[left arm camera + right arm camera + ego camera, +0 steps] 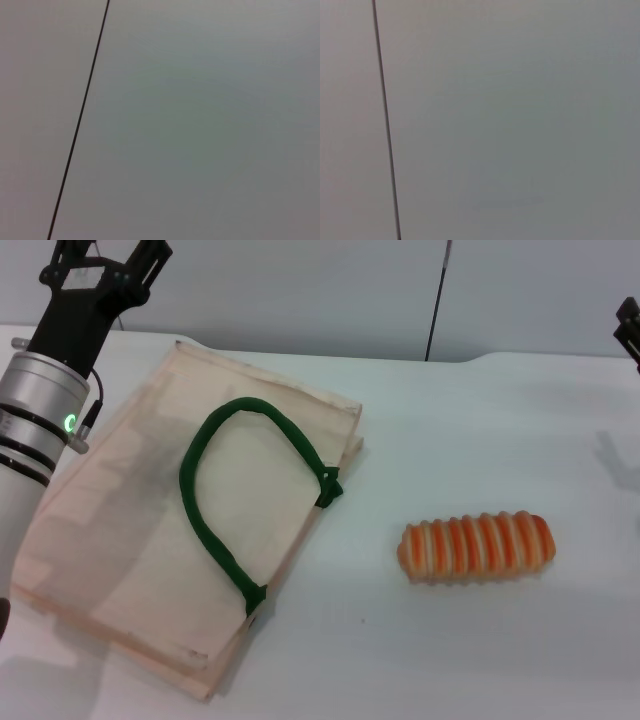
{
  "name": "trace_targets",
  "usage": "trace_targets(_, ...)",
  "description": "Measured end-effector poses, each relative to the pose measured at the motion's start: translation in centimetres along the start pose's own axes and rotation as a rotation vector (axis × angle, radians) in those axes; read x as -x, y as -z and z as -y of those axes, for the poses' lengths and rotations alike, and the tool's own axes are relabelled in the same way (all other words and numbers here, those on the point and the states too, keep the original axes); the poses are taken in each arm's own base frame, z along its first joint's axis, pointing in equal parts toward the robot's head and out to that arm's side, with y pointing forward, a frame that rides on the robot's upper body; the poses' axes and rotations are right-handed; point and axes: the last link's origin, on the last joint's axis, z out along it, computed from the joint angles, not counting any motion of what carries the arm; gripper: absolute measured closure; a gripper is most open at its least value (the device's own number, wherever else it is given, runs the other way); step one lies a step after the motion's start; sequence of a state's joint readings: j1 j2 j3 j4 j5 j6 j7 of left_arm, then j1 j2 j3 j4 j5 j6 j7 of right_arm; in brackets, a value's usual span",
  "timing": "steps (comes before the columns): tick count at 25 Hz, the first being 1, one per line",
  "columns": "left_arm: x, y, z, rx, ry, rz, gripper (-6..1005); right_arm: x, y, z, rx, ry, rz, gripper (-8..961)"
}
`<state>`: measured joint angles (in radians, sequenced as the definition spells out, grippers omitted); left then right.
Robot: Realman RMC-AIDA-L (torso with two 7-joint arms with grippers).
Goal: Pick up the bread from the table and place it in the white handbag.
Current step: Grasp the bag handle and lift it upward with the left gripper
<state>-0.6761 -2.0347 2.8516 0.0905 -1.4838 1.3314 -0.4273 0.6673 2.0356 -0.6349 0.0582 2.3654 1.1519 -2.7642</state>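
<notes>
We are looking down on the table (480,650), white and smooth; the white handbag (120,540) is lying flat on its left half, a pale cream fabric tote, skewed so that one corner is pointing toward the far wall; one dark green rope handle (215,530) is curving in a loop across the upper face of the bag, both ends fastened by small green tabs near the bag's right edge.

The bread (477,547) is lying on bare tabletop to the right of the bag, well apart from it, long axis running roughly left to right; orange and cream ridges are alternating along it; nothing is lying between it and the bag, and nothing is touching it.

The left gripper (105,270) is hanging raised over the bag's far left corner, black fingers pointing away from us; they are spread open, though the tips are running out of the top of the head view; a green light is showing on the silver wrist. The right gripper (628,330) is showing only as a dark sliver at the right edge, well apart from the bread, and we cannot tell whether it is open or closed.

Both wrist views are showing only a grey wall (200,125) with one thin dark seam (80,120).
</notes>
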Motion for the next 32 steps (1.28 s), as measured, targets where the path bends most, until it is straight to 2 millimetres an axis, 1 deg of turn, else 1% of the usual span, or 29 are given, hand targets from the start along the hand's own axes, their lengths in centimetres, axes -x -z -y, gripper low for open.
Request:
trace_targets(11, -0.1, 0.0, 0.1, 0.012, 0.021, 0.003, 123, 0.2, -0.1, -0.1, 0.003, -0.002, 0.008, 62)
trace_targets(14, -0.1, -0.1, 0.3, 0.01, 0.076, 0.007, 123, 0.2, -0.1, -0.1, 0.004, -0.002, 0.009, 62)
trace_targets(18, -0.6, -0.3, 1.1, 0.043, 0.172, 0.032, 123, 0.2, -0.1, 0.0, 0.001, -0.003, 0.009, 62)
trace_targets(24, -2.2, -2.0, 2.4, 0.187, 0.39, 0.201, 122, 0.1, 0.1, 0.2, -0.009, -0.003, 0.003, 62)
trace_targets(26, -3.4, -2.6, 3.4, 0.214, 0.456, 0.279, 122, 0.1, 0.0, 0.2, -0.008, -0.003, 0.004, 62)
trace_targets(29, -4.9, -2.9, 5.0, 0.231, 0.536, 0.401, 122, 0.2, -0.2, 0.1, -0.005, -0.003, 0.007, 61)
trace_targets(32, -6.0, -2.9, 6.2, 0.221, 0.564, 0.529, 122, 0.2, 0.0, 0.2, -0.007, -0.002, 0.009, 61)
